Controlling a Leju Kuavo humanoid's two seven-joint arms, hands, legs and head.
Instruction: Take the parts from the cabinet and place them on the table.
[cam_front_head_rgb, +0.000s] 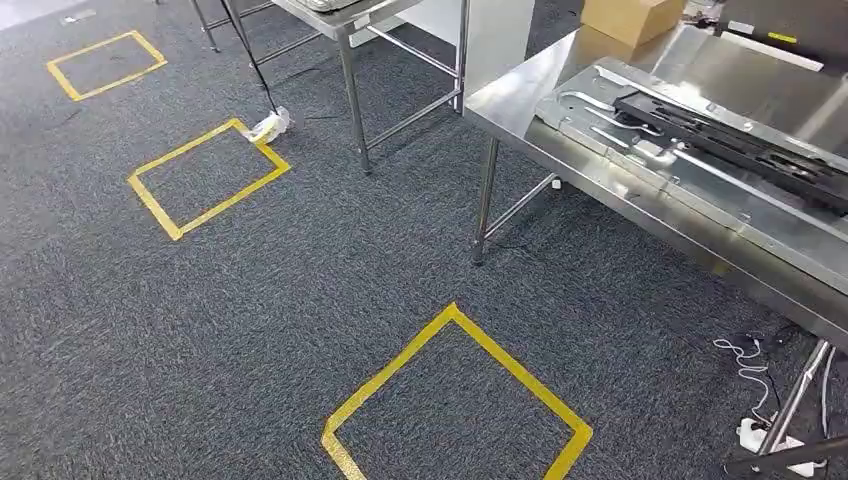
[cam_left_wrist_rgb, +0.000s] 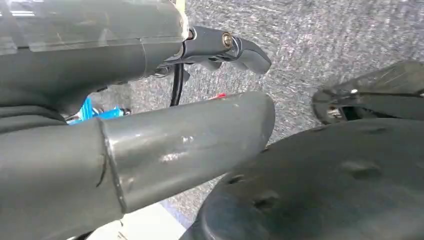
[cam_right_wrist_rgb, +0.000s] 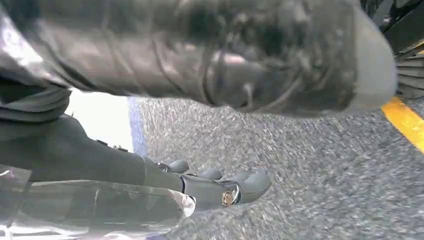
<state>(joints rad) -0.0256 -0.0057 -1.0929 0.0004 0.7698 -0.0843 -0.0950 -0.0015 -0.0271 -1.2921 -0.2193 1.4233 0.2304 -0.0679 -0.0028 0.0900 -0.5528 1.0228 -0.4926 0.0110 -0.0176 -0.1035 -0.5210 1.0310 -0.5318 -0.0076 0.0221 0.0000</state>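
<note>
A steel table (cam_front_head_rgb: 520, 95) stands at the right in the head view. On it lies a flat silver sheet-metal part (cam_front_head_rgb: 680, 185) with a long black frame part (cam_front_head_rgb: 740, 140) resting on top. My left hand (cam_left_wrist_rgb: 170, 145) hangs over the grey carpet, its thick thumb apart from the dark fingers (cam_left_wrist_rgb: 225, 45), with nothing between them. My right hand (cam_right_wrist_rgb: 215, 55) also hangs above the carpet, its fingers (cam_right_wrist_rgb: 220, 187) stretched out and holding nothing.
Three yellow tape squares mark the grey carpet: one near me (cam_front_head_rgb: 455, 400), one further left (cam_front_head_rgb: 205, 175), one far left (cam_front_head_rgb: 105, 62). A second steel table (cam_front_head_rgb: 350, 60) stands behind, a cardboard box (cam_front_head_rgb: 630, 18) at the far end of the first. White cables (cam_front_head_rgb: 745, 360) lie under the table.
</note>
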